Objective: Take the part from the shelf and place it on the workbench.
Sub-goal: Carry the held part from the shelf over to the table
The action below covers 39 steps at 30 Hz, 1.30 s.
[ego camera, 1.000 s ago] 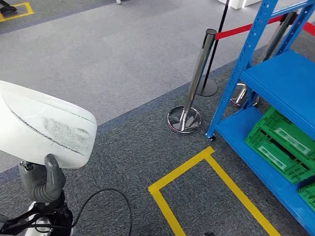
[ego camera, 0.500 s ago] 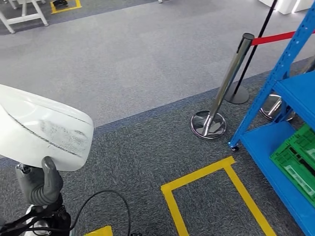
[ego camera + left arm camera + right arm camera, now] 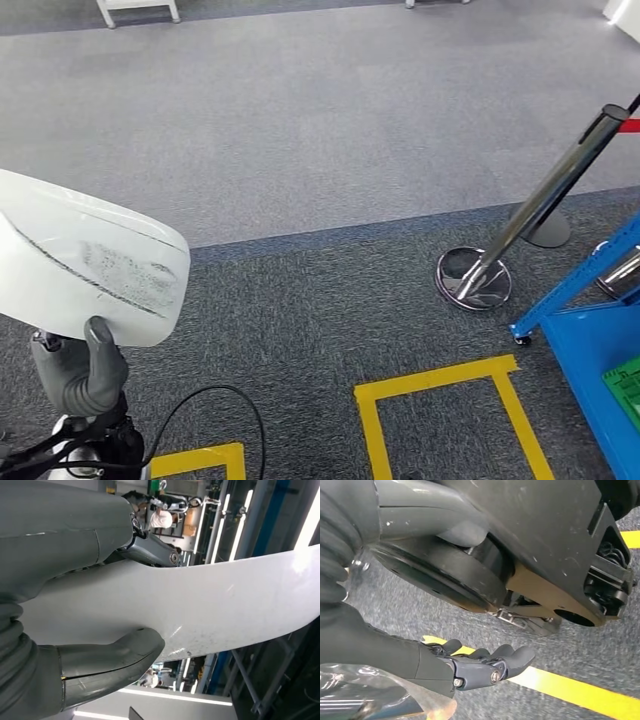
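Head view shows the left hand [image 3: 79, 375] gripping the curved white plastic part [image 3: 87, 262] from below, lifted for carrying. The right hand [image 3: 486, 667] hangs idle, fingers loosely apart, holding nothing

Head view looks down at carpet [image 3: 317, 130]; wrist views sit close.

Open carpet [image 3: 302, 130] lies ahead of me; to my right stand a stanchion [image 3: 521, 225] and blue shelf [image 3: 596, 350].

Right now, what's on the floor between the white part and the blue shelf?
Head view: grey carpet with a yellow tape square between the part and the shelf.
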Available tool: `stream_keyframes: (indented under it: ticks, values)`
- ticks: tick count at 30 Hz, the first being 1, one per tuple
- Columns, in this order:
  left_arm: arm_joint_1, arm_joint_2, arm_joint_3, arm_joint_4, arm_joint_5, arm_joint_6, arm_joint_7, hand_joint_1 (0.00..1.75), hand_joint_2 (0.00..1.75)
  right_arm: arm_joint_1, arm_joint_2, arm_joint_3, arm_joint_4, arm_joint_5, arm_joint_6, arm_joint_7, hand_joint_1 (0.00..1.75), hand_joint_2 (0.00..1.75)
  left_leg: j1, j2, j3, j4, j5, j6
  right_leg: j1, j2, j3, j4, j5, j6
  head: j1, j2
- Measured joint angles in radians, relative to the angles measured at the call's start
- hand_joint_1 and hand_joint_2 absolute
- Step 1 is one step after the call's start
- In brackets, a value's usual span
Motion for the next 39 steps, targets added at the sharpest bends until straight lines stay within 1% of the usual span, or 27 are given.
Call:
stream_keyframes:
  ticks: [2, 4, 5, 6, 7, 8, 10, 12, 13, 14, 15, 16, 17, 18, 20, 21, 23, 25, 27, 29, 30, 31, 32, 34, 36, 38, 39]
  values:
    - [0.0, -0.001, 0.0, 0.0, 0.0, 0.0, 0.0, 1.75, 1.75, 0.0, 0.0, 0.001, 0.0, 0.0, 0.0, 0.001, 0.0, 1.75, 0.0, -0.03, 0.004, 0.001, -0.001, -0.001, -0.001, 0.017, 0.036, -0.107, 0.082, -0.005, 0.0, 0.0]
    - [0.0, -0.001, 0.0, 0.0, 0.0, 0.0, 0.0, 1.75, 1.75, 0.002, 0.0, 0.001, 0.0, -0.001, 0.0, 0.002, 0.0, 1.75, -0.001, -0.056, 0.001, 0.008, -0.004, -0.007, -0.005, 0.06, 0.083, -0.222, 0.132, -0.009, 0.0, 0.0]
    - [0.0, -0.002, 0.0, 0.0, 0.0, 0.0, 0.0, 1.75, 1.75, 0.003, 0.0, 0.001, 0.001, -0.001, 0.0, 0.002, 0.0, 1.75, 0.0, -0.067, -0.003, 0.01, -0.004, -0.011, -0.006, 0.075, 0.097, -0.251, 0.138, -0.011, 0.0, 0.0]
    - [0.001, -0.002, 0.0, 0.0, 0.0, 0.0, 0.0, 1.75, 1.75, 0.003, 0.0, 0.001, 0.001, -0.001, 0.001, 0.003, 0.0, 1.75, 0.001, -0.077, -0.007, 0.011, -0.002, -0.017, -0.006, 0.079, 0.103, -0.259, 0.134, -0.012, -0.001, 0.0]
    - [0.002, -0.001, 0.0, 0.0, 0.0, 0.0, -0.001, 1.75, 1.75, 0.002, 0.0, 0.001, 0.001, -0.001, 0.002, 0.003, 0.0, 1.75, 0.003, -0.088, -0.01, 0.011, 0.0, -0.023, -0.007, 0.07, 0.108, -0.265, 0.134, -0.015, -0.001, 0.0]
    - [0.004, -0.001, 0.0, 0.0, 0.0, 0.0, -0.001, 1.75, 1.75, 0.002, 0.001, 0.001, 0.001, 0.0, 0.004, 0.002, 0.0, 1.75, 0.003, -0.084, -0.012, 0.012, -0.001, -0.029, -0.007, 0.059, 0.111, -0.269, 0.136, -0.02, -0.001, 0.0]
    - [0.004, -0.001, 0.0, 0.0, 0.0, 0.0, -0.001, 1.75, 1.75, 0.003, 0.003, 0.002, 0.0, 0.004, 0.006, 0.001, 0.0, 1.75, 0.001, -0.042, -0.03, 0.053, -0.029, -0.04, -0.01, 0.033, 0.119, -0.279, 0.14, -0.03, -0.006, 0.0]
    - [0.003, -0.001, -0.001, 0.0, 0.0, 0.0, -0.001, 1.75, 1.75, 0.007, 0.004, 0.004, 0.0, 0.007, 0.006, 0.0, 0.0, 1.75, 0.005, 0.007, -0.082, 0.166, -0.088, -0.051, -0.008, 0.004, 0.124, -0.282, 0.138, -0.037, -0.01, 0.0]
    - [0.004, -0.001, -0.001, 0.0, 0.0, 0.0, 0.0, 1.75, 1.75, 0.008, 0.004, 0.005, 0.0, 0.008, 0.006, 0.0, 0.0, 1.75, 0.008, 0.016, -0.113, 0.23, -0.113, -0.056, -0.008, -0.012, 0.125, -0.282, 0.136, -0.038, -0.01, 0.0]
    - [0.005, -0.001, -0.001, 0.0, 0.0, 0.0, 0.0, 1.75, 1.75, 0.009, 0.004, 0.006, 0.0, 0.009, 0.006, 0.0, 0.0, 1.75, 0.012, 0.019, -0.134, 0.272, -0.124, -0.06, -0.008, -0.027, 0.126, -0.281, 0.133, -0.038, -0.01, 0.0]
    - [0.005, -0.001, -0.001, 0.0, -0.001, 0.001, 0.0, 1.75, 1.75, 0.009, 0.004, 0.007, 0.0, 0.011, 0.006, 0.0, 0.0, 1.75, 0.016, 0.022, -0.138, 0.279, -0.115, -0.063, -0.008, -0.041, 0.128, -0.281, 0.131, -0.038, -0.01, 0.0]
    - [0.005, -0.001, -0.001, 0.0, -0.001, 0.001, 0.001, 1.75, 1.75, 0.008, 0.004, 0.007, 0.0, 0.013, 0.007, 0.0, 0.0, 1.75, 0.019, 0.028, -0.121, 0.247, -0.088, -0.065, -0.008, -0.054, 0.131, -0.281, 0.128, -0.037, -0.011, 0.0]
    - [0.005, 0.0, -0.001, 0.0, -0.001, 0.002, 0.001, 1.75, 1.75, 0.007, 0.004, 0.008, 0.0, 0.014, 0.007, 0.0, 0.0, 1.75, 0.021, 0.042, -0.089, 0.184, -0.052, -0.065, -0.008, -0.066, 0.136, -0.281, 0.125, -0.034, -0.011, 0.0]
    - [0.005, 0.0, -0.001, 0.0, -0.001, 0.003, 0.001, 1.75, 1.75, 0.007, 0.004, 0.01, 0.0, 0.017, 0.008, 0.001, 0.0, 1.75, 0.018, 0.071, -0.052, 0.116, -0.025, -0.064, -0.006, -0.077, 0.141, -0.281, 0.121, -0.031, -0.011, 0.0]
    - [0.005, 0.0, 0.0, 0.0, 0.001, 0.005, -0.001, 1.75, 1.75, 0.007, 0.004, 0.017, 0.0, 0.024, 0.011, 0.003, 0.0, 1.75, 0.01, 0.115, -0.009, 0.027, -0.002, -0.053, 0.001, -0.097, 0.149, -0.28, 0.112, -0.02, -0.01, 0.0]
    - [0.006, 0.0, 0.002, 0.0, 0.004, 0.005, -0.002, 1.75, 1.75, 0.006, 0.004, 0.02, 0.0, 0.029, 0.012, 0.004, 0.0, 1.75, 0.004, 0.122, -0.006, 0.016, -0.007, -0.046, 0.003, -0.107, 0.152, -0.281, 0.109, -0.015, -0.009, 0.0]
    - [0.009, 0.001, 0.007, -0.001, 0.01, 0.005, -0.005, 1.75, 1.75, 0.001, 0.004, 0.025, 0.0, 0.035, 0.014, 0.005, 0.0, 1.75, 0.004, 0.099, -0.006, 0.01, -0.005, -0.031, 0.002, -0.12, 0.158, -0.283, 0.102, -0.003, -0.008, 0.0]
    - [0.009, 0.002, 0.012, -0.004, 0.012, 0.005, -0.008, 1.75, 1.75, -0.002, 0.003, 0.028, 0.0, 0.037, 0.015, 0.006, 0.0, 1.75, 0.009, 0.076, -0.002, 0.003, -0.002, -0.016, -0.002, -0.079, 0.147, -0.253, 0.076, 0.005, -0.004, 0.0]
    - [0.009, 0.002, 0.014, -0.005, 0.013, 0.004, -0.011, 1.75, 1.75, -0.002, 0.002, 0.031, 0.0, 0.037, 0.016, 0.005, 0.0, 1.75, 0.011, 0.053, 0.001, 0.0, -0.001, -0.007, -0.004, -0.02, 0.093, -0.143, 0.02, 0.007, 0.001, 0.0]
    - [0.01, 0.002, 0.016, -0.005, 0.015, 0.004, -0.012, 1.75, 1.75, -0.005, 0.002, 0.032, 0.0, 0.037, 0.016, 0.003, 0.0, 1.75, 0.01, 0.028, 0.001, 0.001, -0.002, -0.003, -0.003, -0.003, 0.026, -0.021, -0.019, 0.006, 0.003, 0.0]
    - [0.01, 0.002, 0.017, -0.005, 0.017, 0.004, -0.012, 1.75, 1.75, -0.007, 0.001, 0.033, 0.0, 0.038, 0.016, 0.002, 0.0, 1.75, 0.008, 0.014, 0.002, 0.001, -0.003, -0.003, -0.002, -0.001, 0.009, 0.002, -0.015, 0.005, 0.003, 0.0]
    - [0.011, 0.002, 0.019, -0.005, 0.019, 0.004, -0.012, 1.75, 1.75, -0.009, 0.001, 0.035, 0.0, 0.039, 0.016, 0.003, 0.0, 1.75, 0.008, 0.0, 0.004, 0.002, -0.003, -0.003, -0.002, 0.0, 0.011, -0.014, 0.009, 0.004, 0.003, 0.0]
    - [0.011, 0.002, 0.02, -0.005, 0.021, 0.003, -0.013, 1.75, 1.75, -0.009, 0.0, 0.037, 0.0, 0.041, 0.017, 0.003, 0.0, 1.75, 0.008, -0.015, 0.005, 0.003, -0.004, -0.004, -0.002, 0.005, 0.029, -0.064, 0.048, 0.001, 0.003, 0.0]
    - [0.011, 0.002, 0.024, -0.005, 0.022, -0.002, -0.014, 1.75, 1.75, -0.006, -0.002, 0.041, 0.0, 0.044, 0.018, 0.004, 0.0, 1.75, 0.009, -0.043, 0.004, 0.008, -0.007, -0.009, -0.007, 0.046, 0.078, -0.189, 0.115, -0.002, 0.003, 0.0]
    - [0.01, 0.002, 0.027, -0.005, 0.022, -0.008, -0.016, 1.75, 1.75, -0.004, -0.002, 0.044, 0.0, 0.045, 0.022, 0.004, 0.0, 1.75, 0.01, -0.066, -0.005, 0.014, -0.006, -0.02, -0.01, 0.081, 0.109, -0.254, 0.129, -0.004, 0.002, 0.0]
    - [0.01, 0.002, 0.028, -0.005, 0.021, -0.013, -0.015, 1.75, 1.75, -0.004, -0.002, 0.046, 0.0, 0.047, 0.026, 0.004, 0.0, 1.75, 0.012, -0.086, -0.012, 0.014, -0.001, -0.031, -0.009, 0.071, 0.118, -0.262, 0.125, -0.01, 0.002, 0.0]
    - [0.01, 0.002, 0.029, -0.005, 0.021, -0.015, -0.015, 1.75, 1.75, -0.005, -0.002, 0.047, 0.0, 0.047, 0.028, 0.004, 0.0, 1.75, 0.012, -0.081, -0.014, 0.018, -0.004, -0.037, -0.009, 0.061, 0.119, -0.265, 0.127, -0.015, 0.001, 0.0]
